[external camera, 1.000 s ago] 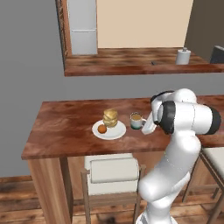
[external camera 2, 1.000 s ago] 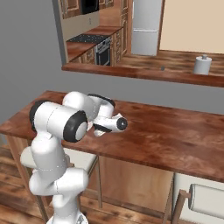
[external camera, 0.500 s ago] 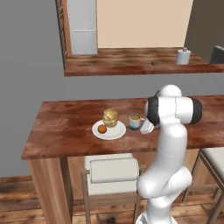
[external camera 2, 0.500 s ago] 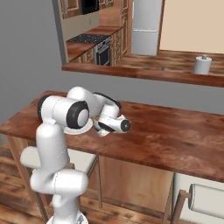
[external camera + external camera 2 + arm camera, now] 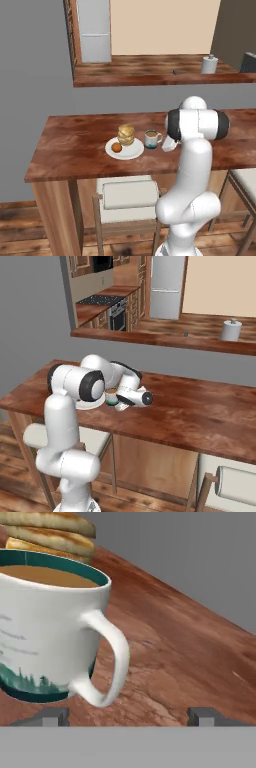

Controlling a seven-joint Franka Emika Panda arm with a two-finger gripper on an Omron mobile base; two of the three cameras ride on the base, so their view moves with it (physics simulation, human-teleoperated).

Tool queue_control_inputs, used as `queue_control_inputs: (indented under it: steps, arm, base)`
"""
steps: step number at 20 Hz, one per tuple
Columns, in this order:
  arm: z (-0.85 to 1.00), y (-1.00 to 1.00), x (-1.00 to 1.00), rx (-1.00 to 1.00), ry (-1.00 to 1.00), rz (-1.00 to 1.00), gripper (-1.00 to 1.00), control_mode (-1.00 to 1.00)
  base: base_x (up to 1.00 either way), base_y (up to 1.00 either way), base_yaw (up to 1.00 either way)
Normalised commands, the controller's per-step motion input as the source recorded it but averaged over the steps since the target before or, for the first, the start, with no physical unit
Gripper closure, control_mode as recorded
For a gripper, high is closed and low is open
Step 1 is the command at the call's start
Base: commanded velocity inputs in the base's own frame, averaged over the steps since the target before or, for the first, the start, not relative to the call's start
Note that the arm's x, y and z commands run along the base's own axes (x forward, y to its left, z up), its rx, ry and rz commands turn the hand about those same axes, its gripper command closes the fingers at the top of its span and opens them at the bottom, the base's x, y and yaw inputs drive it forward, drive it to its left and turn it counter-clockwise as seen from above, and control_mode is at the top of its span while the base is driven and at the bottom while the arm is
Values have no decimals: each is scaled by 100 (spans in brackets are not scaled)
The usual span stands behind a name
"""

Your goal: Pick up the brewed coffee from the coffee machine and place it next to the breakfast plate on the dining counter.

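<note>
Partly, the breakfast plate (image 5: 89, 405) is hidden behind the white arm in the right base view, and in the hand view the stacked pastries (image 5: 47, 532) are cut off at the top edge. The brewed coffee (image 5: 151, 139) is a small white mug with a teal band at its base, light brown liquid inside and its handle turned toward the gripper (image 5: 129, 716). It stands upright on the dining counter (image 5: 75, 150), just beside the plate. The jaws stand wide apart, holding nothing, close to the right of the mug.
</note>
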Motion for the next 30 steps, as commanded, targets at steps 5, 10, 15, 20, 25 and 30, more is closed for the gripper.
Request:
queue_control_inputs:
  steps: [5,10,15,20,25,30]
  arm:
    - [26,0,-34,-2,0,0,-100,-100]
    - [57,0,-50,0,-1,0,-100,-100]
    - [89,-3,-70,-1,-4,0,-100,-100]
    - [100,-19,-57,-2,-8,0,-100,-100]
    - [100,-46,-65,-4,-5,0,-100,-100]
    - [96,-44,-74,-9,-2,1,-100,-100]
  base:
    - [0,0,0]
    - [0,0,0]
    - [0,0,0]
    - [0,0,0]
    - [0,0,0]
    - [0,0,0]
